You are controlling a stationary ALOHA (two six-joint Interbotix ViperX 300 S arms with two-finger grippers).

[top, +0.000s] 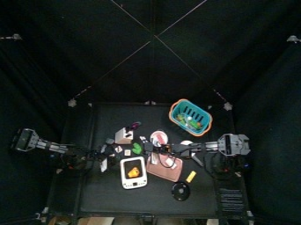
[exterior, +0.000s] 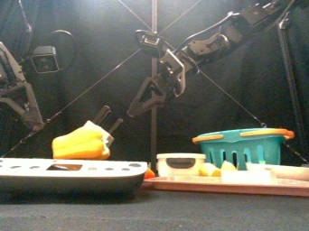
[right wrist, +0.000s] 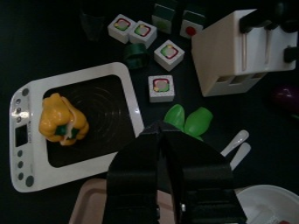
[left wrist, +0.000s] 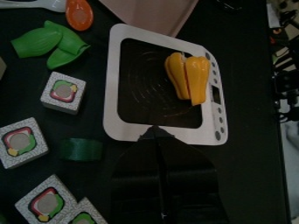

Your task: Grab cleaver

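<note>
Table (top: 100,119) crowded. White knife block (right wrist: 233,52) stands beyond scale (right wrist: 111,105). Cleaver likely among dark handles (right wrist: 271,19) in block; cannot tell which. Right gripper (right wrist: 170,136) and left gripper (left wrist: 158,140) beside scale, jaws together, empty. Grab not begun; reach, grip, lift all remain.

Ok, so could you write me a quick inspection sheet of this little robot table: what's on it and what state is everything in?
surface: black table, crowded in the middle.
job's things: white knife block with dark handles; the cleaver itself cannot be told apart.
clutter: yellow pepper on a scale; green pepper; sushi pieces; teal basket; pink board.
grippers: left gripper shut, empty; right gripper shut, empty.
cables: black ones around the arms.
surroundings: black curtains all round.
</note>
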